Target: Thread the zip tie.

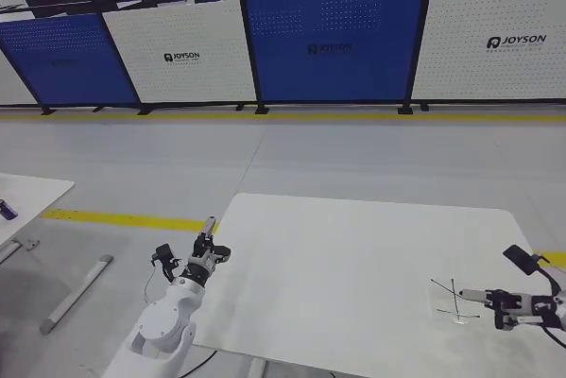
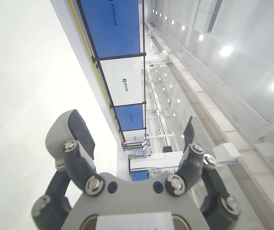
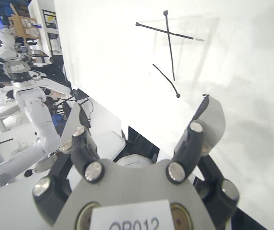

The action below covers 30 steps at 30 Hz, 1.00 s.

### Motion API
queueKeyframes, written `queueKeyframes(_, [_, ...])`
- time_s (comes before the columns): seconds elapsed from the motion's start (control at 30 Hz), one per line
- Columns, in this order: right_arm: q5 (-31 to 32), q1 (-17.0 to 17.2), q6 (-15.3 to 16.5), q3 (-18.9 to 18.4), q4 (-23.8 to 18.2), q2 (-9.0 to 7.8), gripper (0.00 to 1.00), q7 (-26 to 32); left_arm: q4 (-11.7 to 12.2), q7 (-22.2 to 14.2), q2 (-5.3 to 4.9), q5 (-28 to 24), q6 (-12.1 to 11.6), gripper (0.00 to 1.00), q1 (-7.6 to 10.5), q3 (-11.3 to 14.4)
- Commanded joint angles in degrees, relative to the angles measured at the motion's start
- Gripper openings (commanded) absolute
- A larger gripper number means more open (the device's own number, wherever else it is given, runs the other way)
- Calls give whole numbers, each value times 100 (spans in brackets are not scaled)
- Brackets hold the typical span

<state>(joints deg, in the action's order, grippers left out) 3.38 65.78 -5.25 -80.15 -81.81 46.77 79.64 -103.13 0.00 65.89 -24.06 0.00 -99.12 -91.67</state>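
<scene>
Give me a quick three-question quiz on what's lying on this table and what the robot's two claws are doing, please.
1. How many black zip ties lie on the white table? A) two B) three C) five
2. True or false: the left gripper and the right gripper are both open and hold nothing.
3. Fill in: two of the zip ties lie ____ over each other; the third zip tie, a curved one, lies beside them.
Key: 1 B. 2 true. 3 crossed.
</scene>
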Motion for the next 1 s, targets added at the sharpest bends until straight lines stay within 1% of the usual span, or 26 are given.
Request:
queueKeyframes(0.0, [23, 13, -5, -11, -18, 3, 100, 0, 0, 0, 0, 0, 0, 100, 0, 0])
queueKeyframes(0.3, [23, 13, -5, -11, -18, 3, 100, 0, 0, 0, 0, 0, 0, 100, 0, 0])
queueKeyframes(0.37, [-46, 42, -151, -41, 95, -1, 100, 0, 0, 0, 0, 0, 0, 100, 0, 0])
queueKeyframes(0.4, [-76, 52, -328, -55, 100, -14, 100, 0, 0, 0, 0, 0, 0, 100, 0, 0])
queueKeyframes(0.47, [-49, 72, -540, -2, 61, -44, 100, 0, 0, 0, 0, 0, 0, 100, 0, 0])
queueKeyframes(0.5, [-27, 84, -706, 92, 35, -70, 100, 0, 0, 0, 0, 0, 0, 100, 0, 0])
queueKeyframes(0.53, [-30, 65, -801, 149, 10, -92, 100, 0, 0, 0, 0, 0, 0, 100, 0, 0])
queueKeyframes(0.63, [118, 15, -934, 212, -51, -162, 100, 0, 0, 0, 0, 0, 0, 100, 0, 0])
queueKeyframes(0.97, [119, 21, -945, 230, -69, -175, 100, 0, 0, 0, 0, 0, 0, 100, 0, 0])
